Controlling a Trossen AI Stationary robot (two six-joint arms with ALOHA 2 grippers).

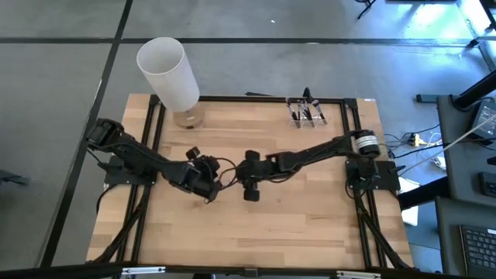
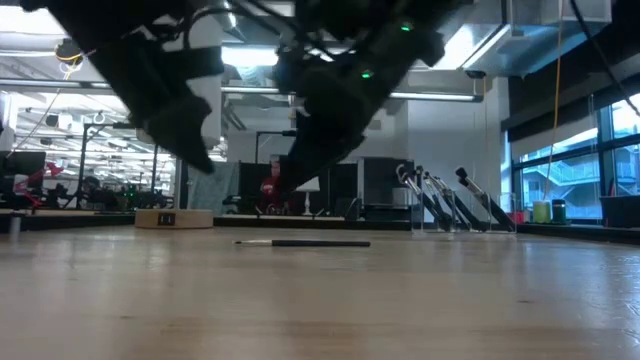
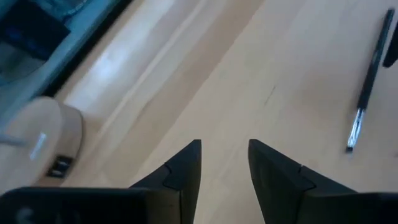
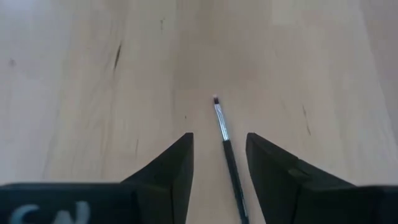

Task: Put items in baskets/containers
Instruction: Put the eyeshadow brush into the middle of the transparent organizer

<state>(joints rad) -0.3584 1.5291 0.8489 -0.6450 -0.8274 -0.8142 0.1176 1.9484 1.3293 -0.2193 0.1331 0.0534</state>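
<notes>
Task looked mostly done. Clear holder (image 1: pixel 307 113) at far right of worktop (image 1: pixel 310 225) already held several brushes, standing tilted. One brush (image 2: pixel 303 242) was left, lying flat mid-worktop. Right gripper (image 4: pixel 219 163) hung over it, fingers apart, brush handle between them, not clamped. Left gripper (image 3: pixel 224 167) hovered just beside, fingers apart, empty. White cylinder (image 1: pixel 168 72) at far left, contents not visible. Remaining: grasp last brush, carry to holder.
</notes>
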